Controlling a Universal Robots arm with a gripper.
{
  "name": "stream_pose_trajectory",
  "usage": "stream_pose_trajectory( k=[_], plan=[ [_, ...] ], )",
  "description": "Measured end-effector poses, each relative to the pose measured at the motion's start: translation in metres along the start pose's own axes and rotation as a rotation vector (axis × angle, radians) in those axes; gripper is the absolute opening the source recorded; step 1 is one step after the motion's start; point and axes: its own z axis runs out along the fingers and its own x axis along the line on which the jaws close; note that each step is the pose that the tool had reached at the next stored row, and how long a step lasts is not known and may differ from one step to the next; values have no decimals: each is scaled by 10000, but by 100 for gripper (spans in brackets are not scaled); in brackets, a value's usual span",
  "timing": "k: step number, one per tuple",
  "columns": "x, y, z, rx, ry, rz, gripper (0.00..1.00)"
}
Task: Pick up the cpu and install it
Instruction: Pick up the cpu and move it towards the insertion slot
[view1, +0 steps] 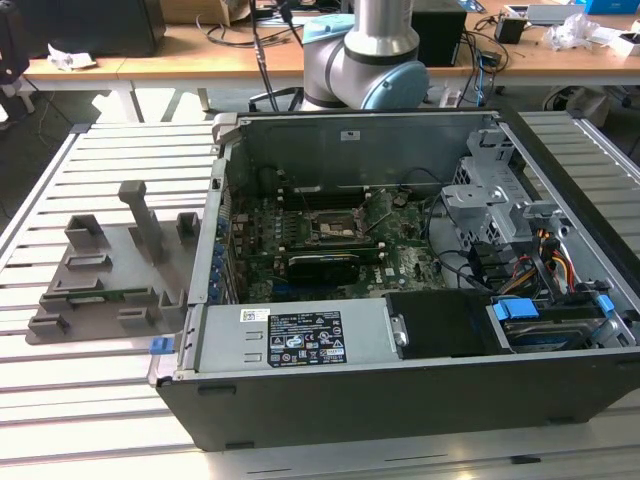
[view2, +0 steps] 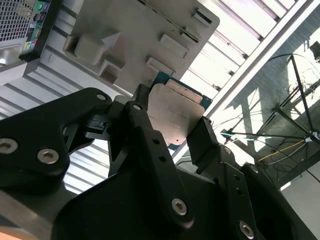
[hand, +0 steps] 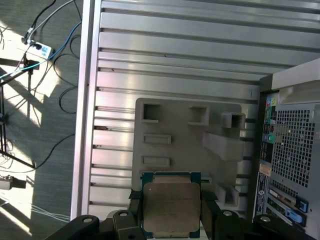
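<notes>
Clearly, the robot's black two-fingered gripper (hand: 171, 207) is clamped on the cpu (hand: 171, 205), a small flat square chip with a silvery-grey metal plate and a thin green rim. In both wrist views one black finger (view2: 142, 117) presses each of two opposite edges of the chip (view2: 172, 112), and the plate faces the cameras. The chip hangs in the air over the near edge of a grey moulded plastic fixture tray (hand: 185, 135) with rectangular pockets and raised blocks.

In the exterior view, that tray (view1: 100, 280) lies at the exterior view's left on a table of long silver aluminium slats (view1: 100, 170). Just beside it, towards the exterior view's right, is a large dark grey open computer case (view1: 400, 400) lying on its side. Behind the case rises the silver and pale-blue robot arm (view1: 375, 50). Inside the case, about the middle of the green board, sits a dark square socket frame with a metal bracket (view1: 335, 228). A silver power supply box with a white label (view1: 290, 340) runs along the case's front wall. Further to the exterior view's right are metal drive bays with blue tabs (view1: 540, 320).
</notes>
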Motion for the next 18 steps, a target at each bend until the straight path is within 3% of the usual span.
stream_pose_trajectory(
  k=[7,18],
  plan=[
    [-107,-8,3,0,-1,0,55],
    [-358,-29,10,0,0,-1,55]
  ],
)
